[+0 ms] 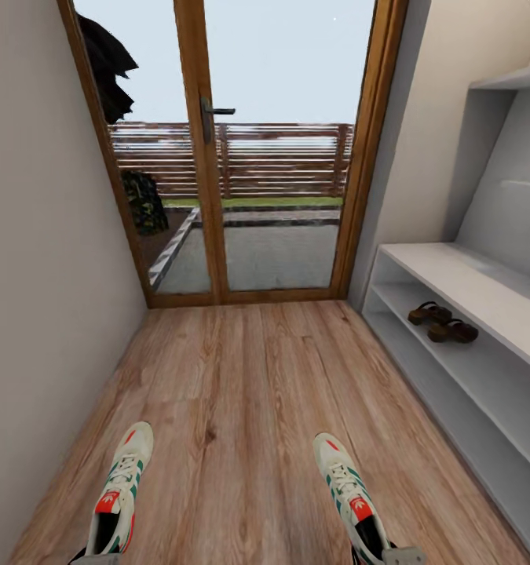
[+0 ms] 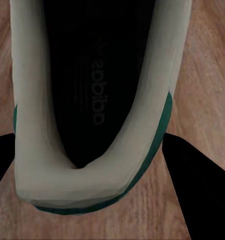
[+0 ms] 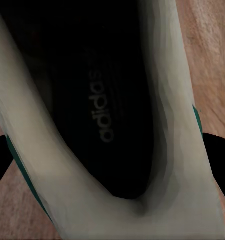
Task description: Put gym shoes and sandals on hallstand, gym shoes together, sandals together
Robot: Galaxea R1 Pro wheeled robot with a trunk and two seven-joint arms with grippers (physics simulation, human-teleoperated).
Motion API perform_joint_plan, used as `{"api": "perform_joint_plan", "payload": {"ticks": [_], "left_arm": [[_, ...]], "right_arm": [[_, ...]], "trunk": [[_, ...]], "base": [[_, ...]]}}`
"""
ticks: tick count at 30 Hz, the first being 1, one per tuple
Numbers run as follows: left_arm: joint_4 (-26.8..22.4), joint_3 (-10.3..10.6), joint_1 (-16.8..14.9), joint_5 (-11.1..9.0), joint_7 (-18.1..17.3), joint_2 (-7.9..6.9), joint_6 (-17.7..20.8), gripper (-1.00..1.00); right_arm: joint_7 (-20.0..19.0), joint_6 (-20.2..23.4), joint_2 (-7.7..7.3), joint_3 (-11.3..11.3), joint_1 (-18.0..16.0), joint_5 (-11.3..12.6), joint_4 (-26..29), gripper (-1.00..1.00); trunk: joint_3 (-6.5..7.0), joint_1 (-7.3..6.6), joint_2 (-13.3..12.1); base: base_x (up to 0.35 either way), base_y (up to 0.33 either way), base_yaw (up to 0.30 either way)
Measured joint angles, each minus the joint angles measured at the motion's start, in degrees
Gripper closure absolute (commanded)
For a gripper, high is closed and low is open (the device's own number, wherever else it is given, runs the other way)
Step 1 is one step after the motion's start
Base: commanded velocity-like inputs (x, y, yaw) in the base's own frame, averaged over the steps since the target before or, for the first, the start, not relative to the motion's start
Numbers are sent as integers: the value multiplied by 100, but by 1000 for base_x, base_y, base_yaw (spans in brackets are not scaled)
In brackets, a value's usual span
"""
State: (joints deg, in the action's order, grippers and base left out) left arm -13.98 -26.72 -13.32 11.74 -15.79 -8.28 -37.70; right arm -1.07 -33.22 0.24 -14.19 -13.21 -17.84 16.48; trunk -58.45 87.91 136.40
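Left gym shoe [image 1: 119, 490] at seven o'clock and right gym shoe [image 1: 351, 494] at five o'clock over the corridor floor [image 1: 233, 392]; each claw's dark fingers [image 2: 192, 185] flank a heel, grip state unclear; sandals [image 1: 443, 322] sit together on the hallstand [image 1: 453, 275] shelf at three o'clock.

You look down a narrow corridor with a wooden plank floor [image 1: 241, 377]. At its far end you see a glass door [image 1: 233, 149] in a brown wooden frame, with a dark handle [image 1: 214, 114]. Through the glass there is a wooden fence [image 1: 280, 157], a paved yard and pale sky. A plain beige wall [image 1: 37, 235] runs along your left side. Daylight comes in softly.
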Motion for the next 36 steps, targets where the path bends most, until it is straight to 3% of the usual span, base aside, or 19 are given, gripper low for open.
{"api": "perform_joint_plan", "payload": {"ticks": [36], "left_arm": [[6, 0, 0, -3, 0, 0, 0, 100]], "right_arm": [[-13, 2, 0, 2, 1, 1, -5, 100]], "trunk": [[109, 1, 0]], "base": [[293, 186, -248]]}}
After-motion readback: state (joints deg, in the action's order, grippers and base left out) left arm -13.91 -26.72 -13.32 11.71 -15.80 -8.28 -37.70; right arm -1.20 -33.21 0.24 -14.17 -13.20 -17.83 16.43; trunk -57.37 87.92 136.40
